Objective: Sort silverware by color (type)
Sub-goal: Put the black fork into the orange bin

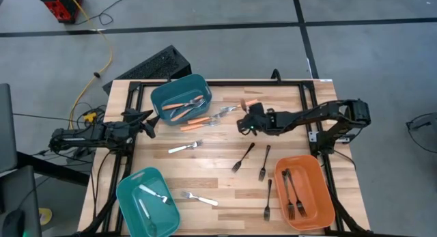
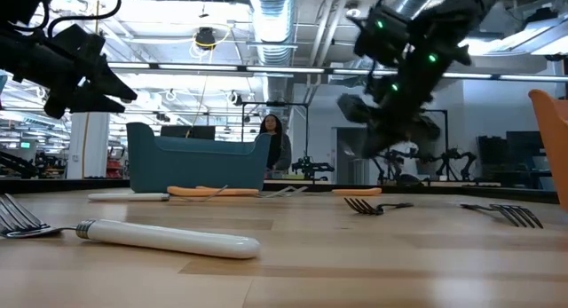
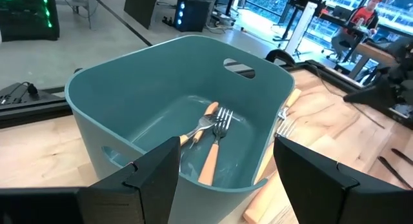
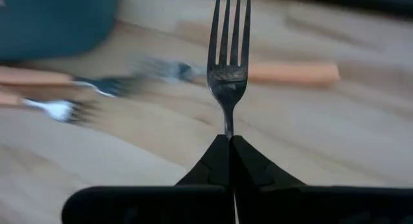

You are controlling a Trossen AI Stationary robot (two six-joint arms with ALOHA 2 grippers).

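Note:
My right gripper (image 1: 242, 124) (image 4: 230, 139) hovers over the far middle of the table, shut on a dark fork (image 4: 228, 75). My left gripper (image 1: 146, 122) (image 3: 226, 146) is open, just left of the far teal bin (image 1: 181, 100), which holds orange-handled forks (image 3: 210, 153). Loose orange-handled forks (image 1: 198, 123) (image 1: 250, 102) and a silver fork (image 1: 227, 113) lie flat beside that bin. Black forks (image 1: 243, 156) (image 1: 264, 162) (image 1: 268, 199) and silver forks (image 1: 186, 147) (image 1: 201, 198) lie on the table's near half. My right gripper pinches the dark fork's handle (image 4: 228, 126) between its two fingertips (image 4: 213, 162), with the fingers lying along the handle. The fork sticks straight out ahead of the fingers with its tines (image 4: 229, 30) away from the gripper. It is off the table.
A near-left teal bin (image 1: 130, 189) holds silver forks, and a near-right orange bin (image 1: 321, 196) holds black forks. A black frame runs along the table's far edge and sides. A black keyboard-like object (image 1: 153, 65) lies on the floor beyond. A person (image 2: 271, 130) stands far behind the table.

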